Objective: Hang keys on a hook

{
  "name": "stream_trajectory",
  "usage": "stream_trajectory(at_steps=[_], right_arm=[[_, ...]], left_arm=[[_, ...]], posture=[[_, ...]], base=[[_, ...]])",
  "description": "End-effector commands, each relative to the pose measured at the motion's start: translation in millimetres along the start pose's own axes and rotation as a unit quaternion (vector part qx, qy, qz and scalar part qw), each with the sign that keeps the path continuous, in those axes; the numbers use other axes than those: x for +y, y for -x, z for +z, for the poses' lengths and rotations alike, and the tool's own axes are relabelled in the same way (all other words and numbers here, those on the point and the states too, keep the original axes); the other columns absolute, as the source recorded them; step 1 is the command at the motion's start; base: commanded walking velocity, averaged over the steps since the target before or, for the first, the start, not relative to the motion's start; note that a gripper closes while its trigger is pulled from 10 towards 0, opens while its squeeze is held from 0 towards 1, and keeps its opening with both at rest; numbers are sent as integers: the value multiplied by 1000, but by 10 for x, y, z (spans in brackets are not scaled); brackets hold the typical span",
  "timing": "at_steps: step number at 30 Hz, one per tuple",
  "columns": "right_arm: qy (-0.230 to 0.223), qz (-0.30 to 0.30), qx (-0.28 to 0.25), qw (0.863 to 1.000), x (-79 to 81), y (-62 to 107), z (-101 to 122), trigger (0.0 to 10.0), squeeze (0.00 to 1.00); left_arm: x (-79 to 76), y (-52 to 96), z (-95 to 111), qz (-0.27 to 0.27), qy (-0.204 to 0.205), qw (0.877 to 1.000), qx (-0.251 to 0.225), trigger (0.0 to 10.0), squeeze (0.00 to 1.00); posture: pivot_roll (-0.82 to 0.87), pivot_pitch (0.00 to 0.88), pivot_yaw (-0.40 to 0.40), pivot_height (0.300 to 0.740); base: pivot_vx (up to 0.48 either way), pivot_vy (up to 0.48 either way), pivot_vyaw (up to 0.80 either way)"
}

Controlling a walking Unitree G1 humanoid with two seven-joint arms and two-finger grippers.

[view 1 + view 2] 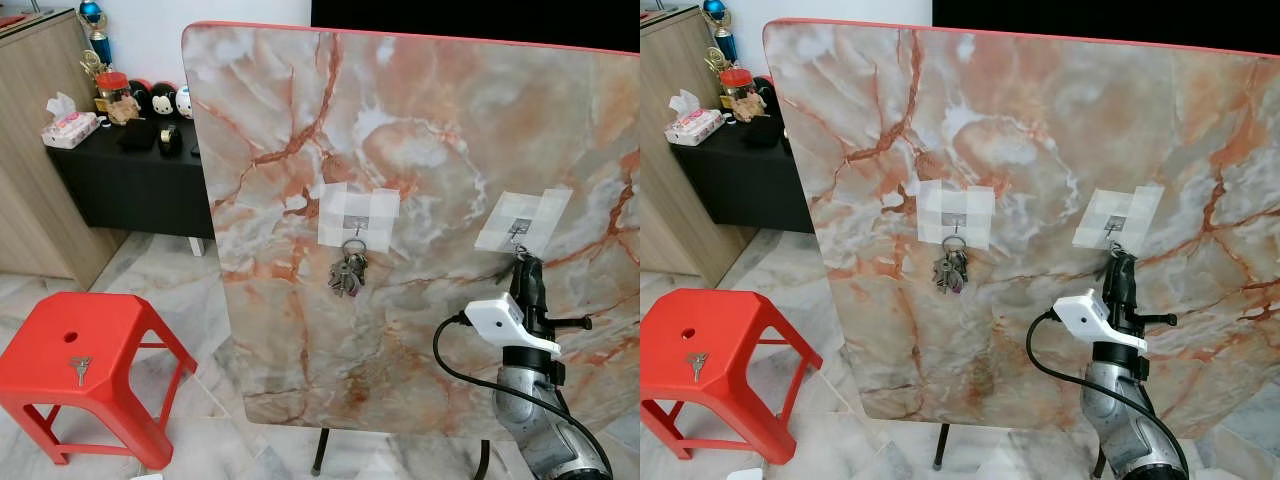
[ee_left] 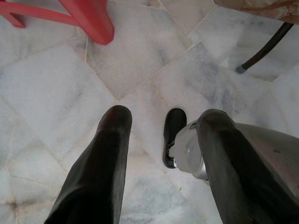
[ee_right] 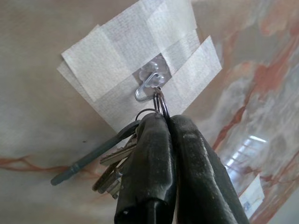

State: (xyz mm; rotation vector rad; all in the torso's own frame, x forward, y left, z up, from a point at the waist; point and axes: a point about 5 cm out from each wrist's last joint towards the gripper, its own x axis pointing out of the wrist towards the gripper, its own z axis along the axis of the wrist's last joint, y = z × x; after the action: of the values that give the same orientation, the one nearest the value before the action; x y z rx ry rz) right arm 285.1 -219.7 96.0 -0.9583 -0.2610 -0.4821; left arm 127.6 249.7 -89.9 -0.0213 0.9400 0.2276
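Nearest the head camera, at the lower right of the frame, the right arm rises with its white wrist camera housing (image 1: 505,320) and a looping black cable, and the right gripper (image 1: 527,264) reaches up to the marble-patterned board (image 1: 430,140) that stands upright across most of the frame. Right wrist view: the two black fingers (image 3: 149,158) are pressed together, clamped on a bunch of keys (image 3: 114,170); the key ring (image 3: 160,103) sits at the metal hook (image 3: 148,86), touching it, though whether the ring is fully seated over the hook cannot be told. This hook is fixed to the board under crossed strips of white tape (image 3: 103,70), right of centre in the head view. A second taped hook (image 1: 357,222) at the centre of the board carries another key bunch (image 1: 347,273), hanging free against the marble surface. At the lower left of the frame a red plastic stool (image 1: 110,330) stands on the pale marble floor (image 1: 200,290), with a small bunch of keys lying flat on its seat. Left wrist view: the left gripper (image 2: 163,140) points down at the floor tiles, its fingers spread apart and holding nothing, with a red stool leg and a black board leg (image 2: 264,46) at the upper edge of that picture. At the upper left of the head view a black cabinet (image 1: 130,185) beside a wooden unit bears a tissue pack (image 1: 68,128), a jar, a trophy and small figurines.
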Motion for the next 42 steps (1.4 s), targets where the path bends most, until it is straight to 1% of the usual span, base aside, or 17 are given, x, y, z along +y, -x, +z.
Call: stream_trajectory(at_steps=[1, 15, 18, 22, 26, 27, 28, 31, 36, 39, 42], right_arm=[[0, -16, -12, 1000, -65, -58, 51, 10000, 0], [1, -8, -6, 1000, -34, -65, 65, 10000, 0], [-1, 14, -2, 1000, 15, -32, 58, 10000, 0], [1, 24, 6, 1000, 42, 24, 35, 10000, 0], [1, 28, 8, 1000, 52, 41, 27, 10000, 0], [-3, 29, 20, 999, 56, 56, 2, 10000, 0], [-3, 29, 20, 999, 56, 56, 2, 10000, 0], [8, 13, 14, 1000, 13, 55, 3, 10000, 0], [12, -5, 17, 1000, -39, 50, -2, 10000, 0], [23, -15, 14, 1000, -73, 47, -3, 10000, 0], [21, -23, 13, 999, -95, 30, 12, 10000, 0]], left_arm=[[-19, -1, -14, -1, -2, 1000, 4, 10000, 0], [-38, -5, 0, -3, -2, 1000, 0, 10000, 0], [-45, -6, 1, -4, -3, 1000, -1, 10000, 0], [-60, -12, 25, -7, -5, 1000, -7, 10000, 0], [-70, -15, 37, -8, -5, 1000, -10, 10000, 0], [-73, -16, 41, -8, -5, 1000, -11, 10000, 0], [-73, -16, 41, -8, -5, 1000, -11, 10000, 0], [-67, -14, 34, -8, -5, 1000, -9, 10000, 0], [-64, -13, 31, -7, -5, 1000, -8, 10000, 0], [-59, -14, 32, -7, -6, 1000, -8, 10000, 0], [-55, -13, 31, -7, -6, 1000, -7, 10000, 0]], posture=[[182, 0, -78, 740], [183, 0, -79, 740], [180, 0, -78, 740], [181, 0, -79, 740], [181, 0, -78, 740], [181, 0, -79, 740], [181, 0, -79, 740], [181, 0, -80, 740], [180, 0, -80, 740], [178, 0, -78, 740], [179, 0, -78, 740]], base=[[0, 0, 0], [0, 0, 0], [0, 0, 0], [0, 0, 0], [0, 0, 0], [0, 0, 0], [0, 0, 0], [0, 0, 0], [0, 0, 0], [0, 0, 0], [0, 0, 0]])
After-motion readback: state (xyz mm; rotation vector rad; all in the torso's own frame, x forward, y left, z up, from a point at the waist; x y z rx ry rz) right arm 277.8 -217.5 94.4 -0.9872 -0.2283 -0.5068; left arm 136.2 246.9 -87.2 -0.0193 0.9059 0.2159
